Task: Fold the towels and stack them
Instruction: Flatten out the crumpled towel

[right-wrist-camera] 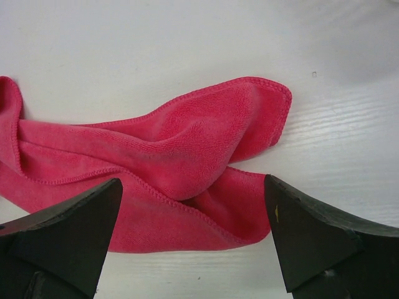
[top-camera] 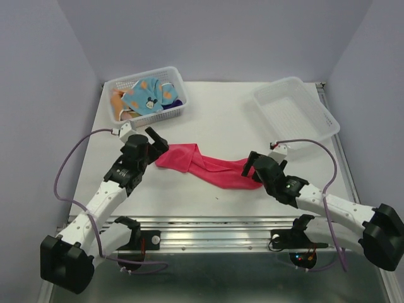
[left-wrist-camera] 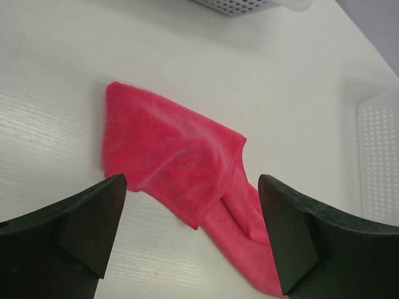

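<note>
Pink-red towel [top-camera: 208, 165] lies lengthwise left-right between left end effector [top-camera: 160, 143] and right end effector [top-camera: 249, 165], both spread open.

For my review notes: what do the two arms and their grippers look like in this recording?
The two are built alike. The left arm and right arm have white tubular links, black joint housings and blocky black bases. A thin purple cable runs in a loose loop along each. The left gripper and right gripper are black, with matte dark, wedge-shaped fingers.
</note>
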`<state>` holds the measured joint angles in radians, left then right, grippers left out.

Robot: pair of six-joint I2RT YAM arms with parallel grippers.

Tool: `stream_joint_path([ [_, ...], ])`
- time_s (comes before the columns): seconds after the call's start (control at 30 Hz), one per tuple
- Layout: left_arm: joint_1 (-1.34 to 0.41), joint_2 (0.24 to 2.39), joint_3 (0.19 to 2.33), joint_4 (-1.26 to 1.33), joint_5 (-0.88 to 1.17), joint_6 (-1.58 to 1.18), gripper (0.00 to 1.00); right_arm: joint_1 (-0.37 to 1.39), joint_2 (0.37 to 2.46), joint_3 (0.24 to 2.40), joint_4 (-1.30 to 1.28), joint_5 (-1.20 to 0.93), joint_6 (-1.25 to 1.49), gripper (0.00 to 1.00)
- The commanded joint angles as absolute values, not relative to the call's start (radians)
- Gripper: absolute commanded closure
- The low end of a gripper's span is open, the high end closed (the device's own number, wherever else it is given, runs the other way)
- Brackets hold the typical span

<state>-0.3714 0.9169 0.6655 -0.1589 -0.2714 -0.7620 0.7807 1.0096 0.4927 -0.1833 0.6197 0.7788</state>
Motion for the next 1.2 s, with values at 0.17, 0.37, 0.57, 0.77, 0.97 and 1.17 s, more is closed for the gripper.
stream_joint_path([
  [0.17, -0.391, 0.982, 0.474, 0.103, -0.018, -0.769, 0.01, 0.788, 1.130, 0.577, -0.049, 0.566, 0.735, 0.00],
  [0.37, -0.400, 1.135, 0.452, 0.259, -0.005, -0.775, 0.01, 0.788, 1.265, 0.578, 0.017, 0.488, 0.750, 0.00],
  [0.57, -0.416, 1.377, 0.547, 0.359, 0.012, -0.739, 0.01, 0.793, 1.367, 0.565, 0.092, 0.261, 0.753, 0.00],
  [0.77, -0.448, 1.564, 0.668, 0.405, 0.009, -0.704, 0.01, 0.952, 1.419, 0.581, 0.164, 0.156, 0.762, 0.00],
  [0.97, -0.449, 1.690, 0.756, 0.422, 0.032, -0.667, 0.01, 1.209, 1.526, 0.675, 0.196, 0.141, 0.716, 0.00],
  [1.17, -0.449, 1.594, 0.739, 0.423, 0.011, -0.626, 0.01, 1.241, 1.458, 0.712, 0.127, 0.231, 0.704, 0.00],
])
